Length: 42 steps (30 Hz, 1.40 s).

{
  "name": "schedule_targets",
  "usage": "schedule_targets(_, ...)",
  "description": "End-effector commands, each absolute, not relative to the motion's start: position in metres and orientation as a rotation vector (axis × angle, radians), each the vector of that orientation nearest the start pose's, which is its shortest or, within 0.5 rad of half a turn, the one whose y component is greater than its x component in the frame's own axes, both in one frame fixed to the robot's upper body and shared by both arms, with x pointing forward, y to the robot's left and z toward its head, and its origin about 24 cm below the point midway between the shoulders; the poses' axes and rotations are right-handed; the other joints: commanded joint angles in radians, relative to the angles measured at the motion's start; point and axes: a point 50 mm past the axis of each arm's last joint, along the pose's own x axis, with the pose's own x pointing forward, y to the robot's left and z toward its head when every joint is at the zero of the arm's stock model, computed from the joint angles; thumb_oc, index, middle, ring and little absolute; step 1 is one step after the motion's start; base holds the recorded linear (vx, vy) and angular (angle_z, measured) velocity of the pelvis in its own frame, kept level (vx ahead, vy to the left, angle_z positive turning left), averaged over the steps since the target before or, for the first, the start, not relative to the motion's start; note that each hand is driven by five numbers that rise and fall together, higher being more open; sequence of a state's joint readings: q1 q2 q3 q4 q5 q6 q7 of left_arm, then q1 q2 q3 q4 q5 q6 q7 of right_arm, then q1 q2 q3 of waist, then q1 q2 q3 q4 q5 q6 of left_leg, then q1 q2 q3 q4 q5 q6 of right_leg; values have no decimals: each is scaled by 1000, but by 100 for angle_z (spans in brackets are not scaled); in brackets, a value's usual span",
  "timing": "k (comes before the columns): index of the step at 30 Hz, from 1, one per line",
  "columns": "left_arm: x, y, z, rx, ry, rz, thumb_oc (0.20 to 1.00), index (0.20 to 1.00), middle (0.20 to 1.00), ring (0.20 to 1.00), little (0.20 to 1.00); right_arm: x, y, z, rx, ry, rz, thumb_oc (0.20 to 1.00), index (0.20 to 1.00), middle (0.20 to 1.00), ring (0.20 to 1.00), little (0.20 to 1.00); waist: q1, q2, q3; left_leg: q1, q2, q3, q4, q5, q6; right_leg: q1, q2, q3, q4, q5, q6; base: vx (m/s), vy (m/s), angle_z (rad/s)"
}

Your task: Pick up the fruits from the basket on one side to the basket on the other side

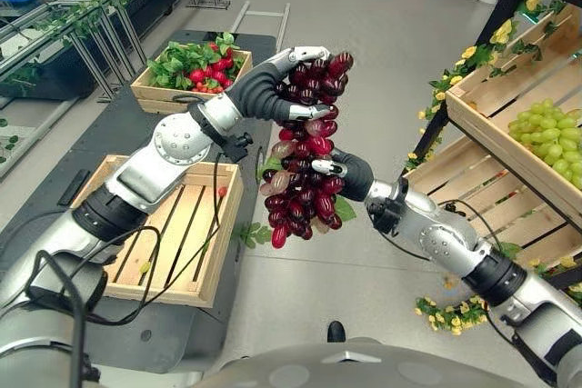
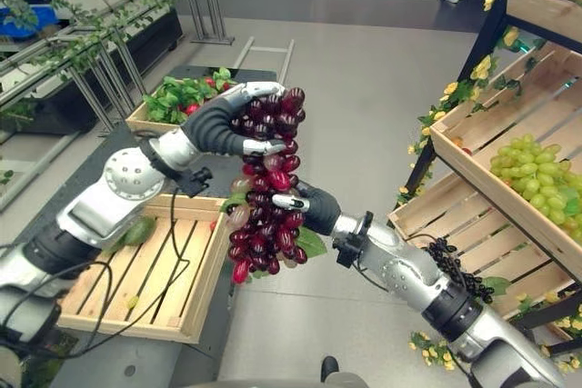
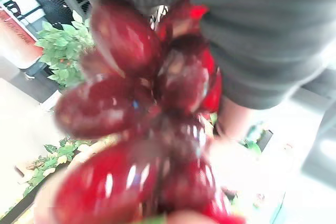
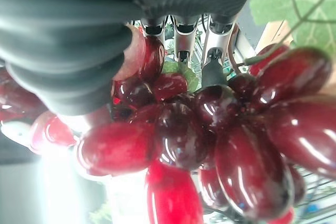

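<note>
A long bunch of red grapes [image 1: 305, 161] hangs in mid-air between both hands, above the floor to the right of a slatted wooden crate [image 1: 221, 243] with green fruit in it. My left hand [image 1: 259, 93] grips the top of the bunch, its fingers curled round the upper grapes [image 3: 147, 119]. From the right, my right hand [image 1: 353, 177] closes on the middle of the bunch. Its fingers [image 4: 212, 51] reach in among the grapes [image 4: 220, 124]. The bunch's lower end dangles free below both hands.
A second crate [image 1: 145, 94] with red fruit and green leaves stands behind the slatted one on a dark mat. On the right, a slanted wooden shelf [image 1: 491, 143] holds green grapes [image 1: 546, 124] and a dark grape bunch [image 2: 455, 265]. Yellow-flowered vines trail along the shelf.
</note>
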State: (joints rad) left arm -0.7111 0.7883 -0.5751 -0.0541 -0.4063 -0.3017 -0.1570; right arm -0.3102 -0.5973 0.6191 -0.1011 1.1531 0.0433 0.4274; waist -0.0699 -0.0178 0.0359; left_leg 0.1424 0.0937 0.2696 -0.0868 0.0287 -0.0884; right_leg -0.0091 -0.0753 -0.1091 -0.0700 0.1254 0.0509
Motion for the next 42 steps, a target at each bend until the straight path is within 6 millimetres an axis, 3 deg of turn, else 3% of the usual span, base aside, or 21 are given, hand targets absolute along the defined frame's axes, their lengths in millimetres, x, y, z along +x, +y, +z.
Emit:
schedule_targets(1, 309, 121, 268, 440, -850, -618, 1000, 1000, 1000, 1000, 1000, 246, -85, 119, 583, -40, 1103, 200, 200, 200, 200, 200, -24, -3, 27, -45, 5, -71, 41, -37, 8, 4, -56, 0, 153, -122, 118, -70, -34, 1)
schedule_targets(4, 316, 121, 270, 453, -853, -557, 1000, 1000, 1000, 1000, 1000, 245, -84, 121, 603, -75, 1099, 200, 200, 200, 200, 200, -38, 10, 48, -62, 25, -62, 44, -31, 11, -83, -32, 3, 266, -137, 124, -119, -19, 0)
schedule_targets(6, 318, 129, 275, 452, -874, -474, 1000, 1000, 1000, 1000, 1000, 250, -78, 128, 603, -115, 1097, 200, 200, 200, 200, 200, -23, 23, 70, -77, 48, -30, 56, -32, 4, -164, -57, -87, 342, -121, 143, -173, -16, -34)
schedule_targets(8, 318, 136, 274, 443, -876, -440, 1000, 1000, 1000, 1000, 1000, 250, -76, 126, 618, -117, 1084, 200, 200, 200, 200, 200, -22, 24, 62, -83, 54, -12, 68, -32, -1, -165, -70, -111, 340, -124, 147, 16, -88, -78)
schedule_targets(9, 319, 145, 272, 411, -867, -409, 1000, 1000, 1000, 1000, 1000, 250, -80, 123, 622, -109, 1061, 200, 200, 200, 200, 200, -38, 16, 52, -89, 57, -17, 98, -44, 0, -142, -30, -41, 306, -154, 126, 111, -140, -42)
schedule_targets(12, 317, 157, 267, 336, -860, -353, 1000, 1000, 1000, 1000, 1000, 250, -78, 120, 656, -90, 1060, 200, 200, 200, 200, 200, -36, 17, 44, -83, 56, -3, 154, -67, -4, -110, -14, -24, 264, -158, 89, 105, -138, -21)
schedule_targets(15, 317, 162, 266, 305, -861, -324, 1000, 1000, 1000, 1000, 1000, 249, -82, 117, 666, -84, 1043, 200, 200, 200, 200, 200, -38, 4, 50, -115, 78, -18, 292, -81, -15, -63, 1, -14, 223, -165, 62, 79, -176, -15)
schedule_targets(17, 315, 169, 263, 299, -857, -288, 1000, 1000, 1000, 1000, 1000, 249, -86, 118, 668, -94, 1026, 200, 200, 200, 200, 200, -31, 1, 68, -139, 85, -53, 384, -57, -29, -29, 12, -9, 215, -173, 40, 83, -129, -15)
schedule_targets(19, 313, 177, 260, 289, -864, -231, 1000, 1000, 1000, 1000, 1000, 251, -88, 119, 664, -103, 1011, 200, 200, 200, 200, 200, -13, -4, 86, -170, 58, -124, 441, -13, -47, -8, 19, 11, 213, -183, 25, 47, -40, -19)
schedule_targets(22, 303, 199, 252, 284, -857, -135, 1000, 1000, 1000, 1000, 1000, 252, -89, 122, 674, -126, 996, 200, 200, 200, 200, 200, 21, -12, 85, -217, -8, -231, 366, -46, -28, 14, 29, 66, 196, -192, 25, 88, 13, -45)
schedule_targets(23, 303, 199, 252, 284, -857, -134, 1000, 1000, 1000, 1000, 1000, 252, -89, 122, 674, -125, 997, 200, 200, 200, 200, 200, 21, -12, 86, -216, -8, -230, 366, -47, -28, 14, 29, 66, 196, -192, 25, 143, 28, -73)
schedule_targets(24, 297, 211, 249, 264, -866, -72, 1000, 1000, 1000, 1000, 1000, 253, -91, 123, 678, -139, 981, 200, 200, 200, 200, 200, 39, -15, 82, -233, -27, -279, 318, -45, -27, 28, 36, 91, 186, -194, 27, 174, 21, -67)
schedule_targets(25, 289, 228, 238, 225, -851, 18, 1000, 1000, 1000, 1000, 1000, 258, -96, 127, 662, -183, 945, 200, 200, 200, 200, 200, 60, -13, 90, -264, -62, -353, 266, -2, -29, 45, 62, 136, 185, -193, 29, 190, 17, -83)
schedule_targets(27, 279, 239, 230, 202, -850, 77, 1000, 1000, 1000, 1000, 1000, 259, -101, 130, 642, -206, 921, 200, 200, 200, 200, 200, 60, -21, 93, -262, -55, -332, 281, -4, -27, 55, 65, 160, 186, -195, 28, 95, 32, -84)
schedule_targets(29, 268, 245, 215, 152, -823, 109, 1000, 1000, 1000, 1000, 1000, 262, -113, 136, 612, -260, 864, 200, 200, 200, 200, 200, 48, -15, 75, -198, -25, -293, 194, 3, -10, 47, 77, 170, 179, -184, 30, 42, 118, -95)
schedule_targets(33, 247, 255, 192, 178, -765, 130, 1000, 1000, 1000, 1000, 1000, 268, -128, 149, 582, -357, 783, 200, 200, 200, 200, 200, 41, -30, 37, -125, -29, -245, 117, -8, 9, 48, 65, 207, 142, -163, 44, 51, 117, -69)
schedule_targets(35, 232, 259, 183, 81, -749, 105, 1000, 1000, 1000, 1000, 1000, 271, -136, 160, 566, -420, 739, 200, 200, 200, 200, 200, 48, -46, 27, -112, -38, -208, 103, -20, 22, 46, 51, 235, 111, -138, 62, 24, 83, -36)
schedule_targets(42, 225, 249, 168, -86, -701, 23, 1000, 1000, 1000, 1000, 1000, 271, -147, 168, 540, -485, 670, 200, 200, 200, 200, 200, 62, -65, 19, -85, -43, -162, 64, -40, 41, 43, 34, 261, 75, -121, 81, 17, 50, -21)
